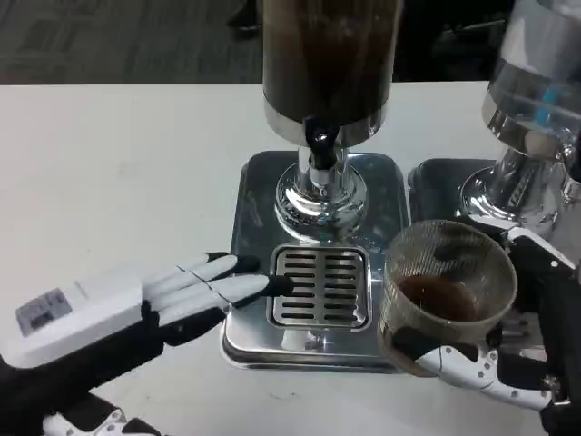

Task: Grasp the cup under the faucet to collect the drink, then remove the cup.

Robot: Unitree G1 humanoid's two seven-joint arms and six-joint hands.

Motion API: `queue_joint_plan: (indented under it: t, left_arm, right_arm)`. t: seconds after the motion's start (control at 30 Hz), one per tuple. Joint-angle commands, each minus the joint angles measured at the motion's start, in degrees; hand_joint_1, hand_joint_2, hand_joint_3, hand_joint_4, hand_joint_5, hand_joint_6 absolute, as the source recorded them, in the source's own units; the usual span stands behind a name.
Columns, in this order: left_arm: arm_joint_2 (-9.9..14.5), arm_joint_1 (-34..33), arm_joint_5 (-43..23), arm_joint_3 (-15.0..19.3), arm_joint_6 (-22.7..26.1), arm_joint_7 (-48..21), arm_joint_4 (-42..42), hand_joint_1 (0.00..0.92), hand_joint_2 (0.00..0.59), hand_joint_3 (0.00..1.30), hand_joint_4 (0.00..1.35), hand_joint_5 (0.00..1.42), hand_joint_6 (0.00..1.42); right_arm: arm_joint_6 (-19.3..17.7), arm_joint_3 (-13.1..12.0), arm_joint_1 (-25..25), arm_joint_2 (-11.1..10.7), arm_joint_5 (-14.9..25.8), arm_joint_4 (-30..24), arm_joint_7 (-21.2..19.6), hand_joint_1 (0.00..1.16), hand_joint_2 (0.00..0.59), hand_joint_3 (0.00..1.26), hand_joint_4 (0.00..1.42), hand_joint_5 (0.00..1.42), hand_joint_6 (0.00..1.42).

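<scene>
Looks like a lab or office test bench: white tabletop [118, 173], two drink dispensers [327, 64] on steel drip trays [250, 336], grey carpet [109, 36] behind.

The right robot hand [472, 363] grips a ribbed clear cup [447, 291] with brown drink in its bottom, held at the right edge of the steel drip tray [245, 272], beside the slotted grate [320, 286]. The left robot hand [172, 295] is held flat, its fingertips [272, 283] hovering above the grate's left rim. The dark-filled dispenser [329, 64] stands behind, its black faucet [320, 138] above the tray. A second dispenser [536, 100] stands at right on the white surface [118, 173].
</scene>
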Motion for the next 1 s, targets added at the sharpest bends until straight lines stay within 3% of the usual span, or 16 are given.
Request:
queue_joint_plan:
  t: [0.03,1.0]
  left_arm:
    - [1.43,0.65,2.47,1.18,-1.14,1.36,-1.05,0.000,0.095,0.04,0.00,0.00,0.00]
    - [2.55,0.13,4.69,0.75,-0.79,2.82,-0.67,0.000,0.094,0.05,0.00,0.00,0.00]
  right_arm:
    - [-0.44,-0.44,-0.21,0.52,1.93,-2.20,-0.02,1.10,0.132,0.99,1.02,1.13,1.30]
    - [-0.52,-1.08,-0.53,0.95,2.32,-2.20,0.60,1.10,0.140,1.00,1.04,1.13,1.30]
